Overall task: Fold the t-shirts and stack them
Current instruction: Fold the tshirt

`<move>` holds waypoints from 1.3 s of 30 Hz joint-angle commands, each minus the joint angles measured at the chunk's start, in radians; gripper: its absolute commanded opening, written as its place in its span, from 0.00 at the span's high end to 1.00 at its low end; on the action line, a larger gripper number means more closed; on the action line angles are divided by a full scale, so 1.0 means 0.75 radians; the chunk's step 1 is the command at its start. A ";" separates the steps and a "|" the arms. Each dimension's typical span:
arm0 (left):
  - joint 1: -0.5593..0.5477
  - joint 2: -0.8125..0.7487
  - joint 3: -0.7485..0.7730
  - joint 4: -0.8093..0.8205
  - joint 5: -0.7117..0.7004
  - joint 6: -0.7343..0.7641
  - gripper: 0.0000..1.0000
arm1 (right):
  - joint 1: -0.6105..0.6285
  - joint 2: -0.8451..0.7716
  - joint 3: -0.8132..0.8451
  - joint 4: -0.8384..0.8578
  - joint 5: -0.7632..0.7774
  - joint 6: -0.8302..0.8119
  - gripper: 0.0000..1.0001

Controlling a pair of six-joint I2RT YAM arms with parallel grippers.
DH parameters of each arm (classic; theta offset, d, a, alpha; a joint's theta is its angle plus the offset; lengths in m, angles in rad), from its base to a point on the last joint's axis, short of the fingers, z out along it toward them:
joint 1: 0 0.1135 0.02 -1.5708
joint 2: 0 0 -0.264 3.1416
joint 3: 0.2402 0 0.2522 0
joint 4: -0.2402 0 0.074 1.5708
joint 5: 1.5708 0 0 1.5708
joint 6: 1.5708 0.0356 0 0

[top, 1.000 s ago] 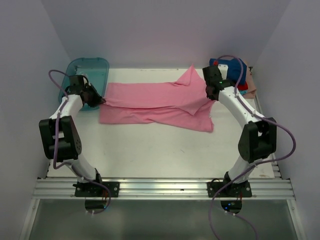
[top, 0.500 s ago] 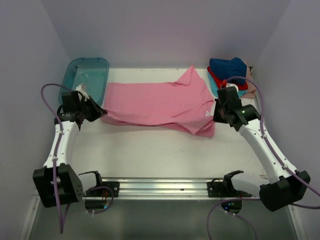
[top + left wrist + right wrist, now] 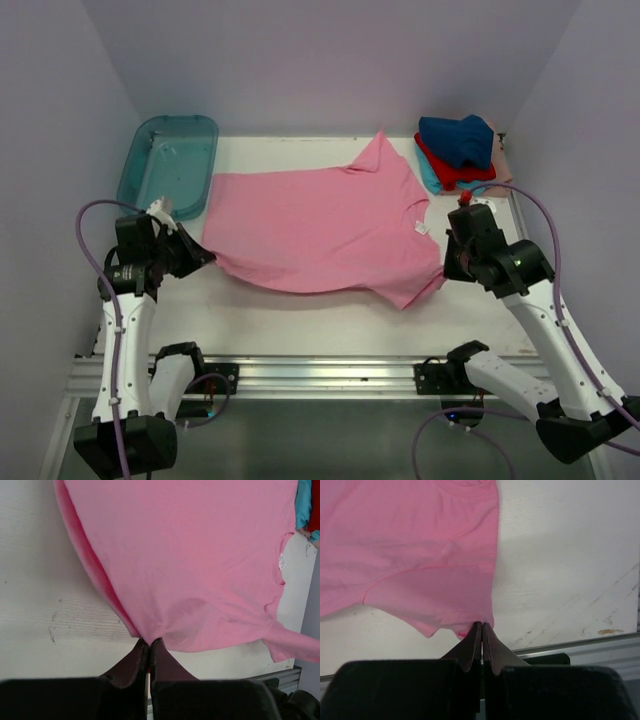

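Since earlier frame: both arms drawn back toward near edge, pink t-shirt (image 3: 310, 225) opened from doubled strip to one spread layer, mid-table. Left gripper (image 3: 205, 257) and right gripper (image 3: 447, 272) each clamped tight on near shirt corner. Small white tag (image 3: 422, 227) at collar. One pink shirt; one folded stack (image 3: 458, 150) at far right, three colours visible.

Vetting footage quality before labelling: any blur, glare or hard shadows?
Top external: even soft light, no glare, pink t-shirt sharp. Left wrist: cloth sharp, the dark jaws lose detail. Right wrist: soft shadow on the table beside the shirt, no blur.
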 commanded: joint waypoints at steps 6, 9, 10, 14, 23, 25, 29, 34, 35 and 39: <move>-0.001 -0.044 -0.006 -0.114 -0.042 -0.002 1.00 | 0.005 -0.017 0.039 -0.115 0.168 0.035 1.00; -0.003 -0.038 0.025 -0.114 -0.068 -0.012 1.00 | 0.003 -0.025 0.041 -0.118 0.207 0.031 1.00; -0.003 -0.034 0.025 -0.108 -0.056 -0.022 1.00 | 0.005 -0.023 0.039 -0.112 0.207 0.027 1.00; -0.003 -0.002 0.023 -0.075 0.064 -0.065 1.00 | 0.005 0.001 0.035 -0.067 0.209 0.018 1.00; -0.001 -0.036 -0.057 0.070 0.349 -0.258 1.00 | 0.003 0.034 0.008 -0.007 0.174 0.016 1.00; -0.003 -0.036 0.004 0.025 0.235 -0.193 1.00 | 0.005 0.032 0.010 -0.005 0.168 0.016 1.00; -0.056 0.015 0.290 -0.183 -0.123 -0.064 1.00 | 0.003 0.038 0.002 0.021 0.151 0.010 1.00; -0.071 -0.022 0.218 -0.057 0.030 -0.167 1.00 | 0.003 0.050 -0.016 0.048 0.129 -0.004 1.00; -0.071 -0.060 0.177 0.024 0.064 -0.194 1.00 | 0.003 0.050 -0.030 0.060 0.127 -0.004 1.00; -0.073 -0.096 0.211 0.066 0.024 -0.247 1.00 | 0.003 0.054 -0.051 0.087 0.125 -0.014 1.00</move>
